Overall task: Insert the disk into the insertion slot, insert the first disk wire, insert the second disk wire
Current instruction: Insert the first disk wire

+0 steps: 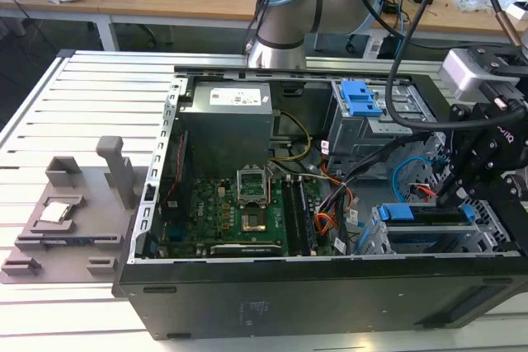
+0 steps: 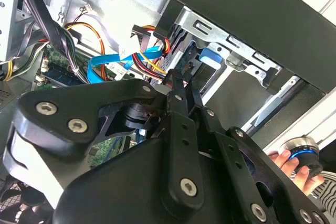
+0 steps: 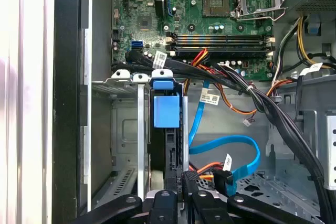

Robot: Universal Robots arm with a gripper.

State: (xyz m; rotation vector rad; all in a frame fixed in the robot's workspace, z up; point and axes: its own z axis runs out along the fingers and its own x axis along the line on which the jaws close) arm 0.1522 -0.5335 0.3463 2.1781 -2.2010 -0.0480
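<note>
We are seeing the disk (image 3: 166,111) sitting on edge inside the insertion slot (image 3: 123,129), its blue carrier facing the motherboard (image 3: 210,3). The gripper (image 3: 182,176) is hovering at the disk's rear edge, fingers drawn close together; we cannot tell whether they are pinching anything. A blue cable (image 3: 220,142) is looping just beside them.
</note>
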